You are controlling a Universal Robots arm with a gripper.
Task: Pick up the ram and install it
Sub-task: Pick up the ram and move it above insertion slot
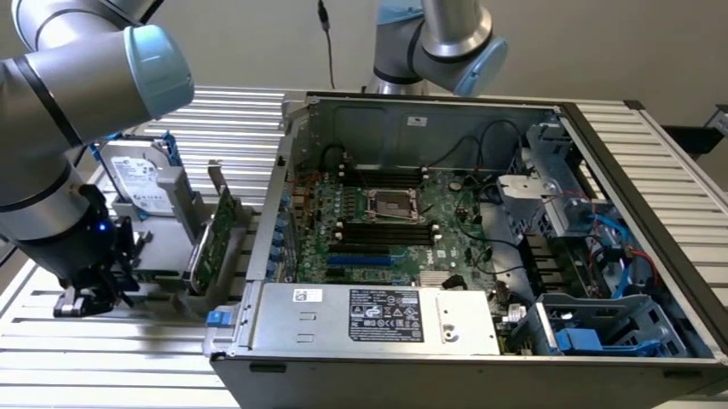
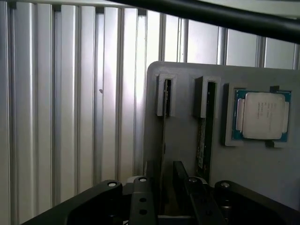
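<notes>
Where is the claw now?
The claw is at the exterior view's left, outside the case, low near the hard drive; the wrist view has it at the slotted grey holder.

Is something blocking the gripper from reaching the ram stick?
Nothing visible does. The gripper hangs right over the ram, which stands on edge in a slot of the gray holder. Nothing lies between them.
</notes>
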